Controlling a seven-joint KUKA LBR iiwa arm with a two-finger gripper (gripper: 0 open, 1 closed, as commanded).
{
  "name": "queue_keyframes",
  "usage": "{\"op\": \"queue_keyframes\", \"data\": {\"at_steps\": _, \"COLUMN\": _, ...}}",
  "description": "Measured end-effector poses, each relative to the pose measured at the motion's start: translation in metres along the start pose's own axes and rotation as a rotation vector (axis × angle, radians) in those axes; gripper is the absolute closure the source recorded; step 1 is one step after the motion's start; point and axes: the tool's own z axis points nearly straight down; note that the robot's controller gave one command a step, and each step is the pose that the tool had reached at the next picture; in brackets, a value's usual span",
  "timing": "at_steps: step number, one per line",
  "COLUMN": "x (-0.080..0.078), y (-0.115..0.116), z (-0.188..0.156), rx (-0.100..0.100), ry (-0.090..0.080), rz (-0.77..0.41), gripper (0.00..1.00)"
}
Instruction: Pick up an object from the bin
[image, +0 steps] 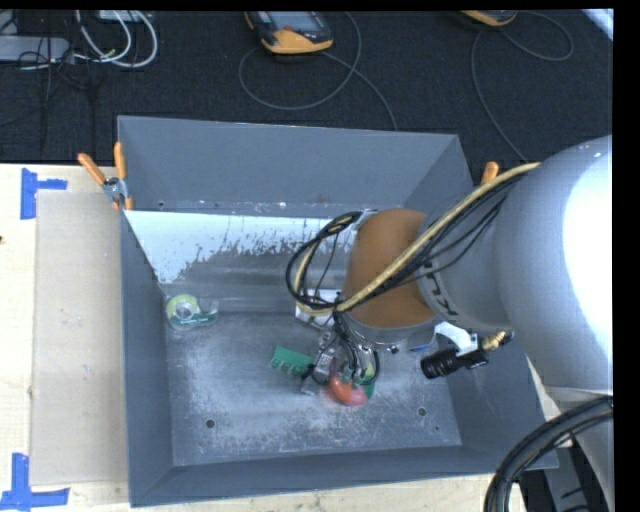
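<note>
In the camera view you see the arm reach into the bin (300, 170) from 3 o'clock, its orange cover (385, 275) and looped cables (312, 262) hanging above the floor. The gripper (338, 372) is low, a little to the 3 o'clock side of the floor's middle, pointing down. Just at its 5 o'clock lies a small round red thing (348, 394), touching the tool or nearly so. At its 9 o'clock lies a flat green piece with teeth, like a comb (290, 359), also very close. Probably the tool is down here because these two things lie together and either one could be picked. From this side you cannot tell which of them it is on, and you cannot tell if the tool is spread or pressed together, because its own body and cables cover the tip. A pale green roll (186, 309) rests well apart at 10 o'clock, near the far-left corner. I judge the pick is not yet confirmed, since nothing is lifted.
</note>
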Motion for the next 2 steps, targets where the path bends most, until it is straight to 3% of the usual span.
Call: {"op": "queue_keyframes", "data": {"at_steps": 2, "x": 0.0, "y": 0.0, "z": -0.0005, "rx": 0.0, "ry": 0.0, "rz": 0.0, "gripper": 1.0}}
